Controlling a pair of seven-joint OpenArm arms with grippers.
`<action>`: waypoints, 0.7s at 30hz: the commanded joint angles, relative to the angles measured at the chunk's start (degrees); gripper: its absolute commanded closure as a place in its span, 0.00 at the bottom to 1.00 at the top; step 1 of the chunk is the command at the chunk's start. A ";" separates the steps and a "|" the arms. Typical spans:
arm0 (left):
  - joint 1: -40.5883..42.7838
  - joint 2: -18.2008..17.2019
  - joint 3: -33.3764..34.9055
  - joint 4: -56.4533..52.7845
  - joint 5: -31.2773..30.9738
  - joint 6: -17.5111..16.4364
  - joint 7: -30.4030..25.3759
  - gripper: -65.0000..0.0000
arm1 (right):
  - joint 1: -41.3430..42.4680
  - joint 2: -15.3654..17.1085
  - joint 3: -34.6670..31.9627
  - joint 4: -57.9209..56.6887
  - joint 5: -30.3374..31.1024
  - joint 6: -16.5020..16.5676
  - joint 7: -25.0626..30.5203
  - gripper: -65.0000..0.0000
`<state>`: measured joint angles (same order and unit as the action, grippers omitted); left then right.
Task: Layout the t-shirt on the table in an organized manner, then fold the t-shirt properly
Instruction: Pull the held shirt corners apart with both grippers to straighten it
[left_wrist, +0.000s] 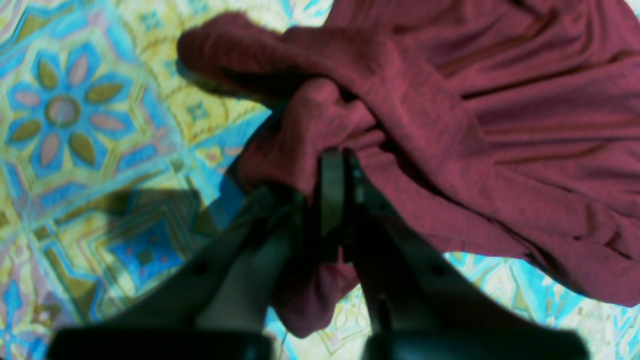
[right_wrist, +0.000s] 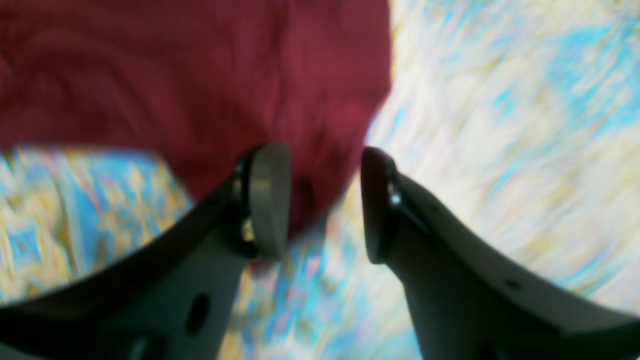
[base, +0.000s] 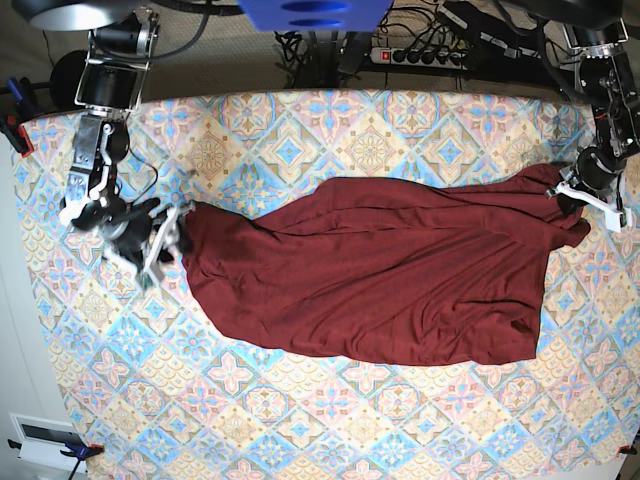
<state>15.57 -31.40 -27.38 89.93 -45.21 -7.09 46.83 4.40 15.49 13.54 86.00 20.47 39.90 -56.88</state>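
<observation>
The dark maroon t-shirt (base: 370, 270) lies stretched and wrinkled across the middle of the patterned table (base: 300, 420). At the shirt's right end, my left gripper (base: 566, 190) is shut on a bunched corner of the fabric. The left wrist view shows its fingertips (left_wrist: 332, 170) pressed together on the t-shirt (left_wrist: 500, 125), slightly above the table (left_wrist: 75, 125). At the shirt's left end my right gripper (base: 176, 232) stands open. In the right wrist view the gripper (right_wrist: 325, 200) straddles a tip of the t-shirt (right_wrist: 200, 75) without pinching it, over the table (right_wrist: 500, 125).
A power strip (base: 440, 50) and cables lie behind the table's far edge. A red clamp (base: 20, 135) holds the cloth at the left edge. A white box (base: 45, 440) sits off the front left corner. Bare patterned cloth surrounds the shirt.
</observation>
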 joint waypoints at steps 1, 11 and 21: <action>-0.58 -0.65 -0.62 0.66 -0.37 -0.16 -1.16 1.00 | 0.83 1.00 0.92 -0.33 0.76 0.10 0.93 0.65; -0.58 0.23 -0.54 0.66 -0.28 -0.16 -1.16 1.00 | 8.39 1.00 0.75 -5.60 0.67 0.10 1.10 0.65; -0.58 0.23 -0.54 -1.27 -0.46 -0.16 -1.16 1.00 | 8.47 1.00 0.66 -5.69 0.67 0.10 1.01 0.61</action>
<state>15.40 -29.82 -27.40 87.79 -45.23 -7.09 46.57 12.14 15.55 14.00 79.46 20.86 39.88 -56.38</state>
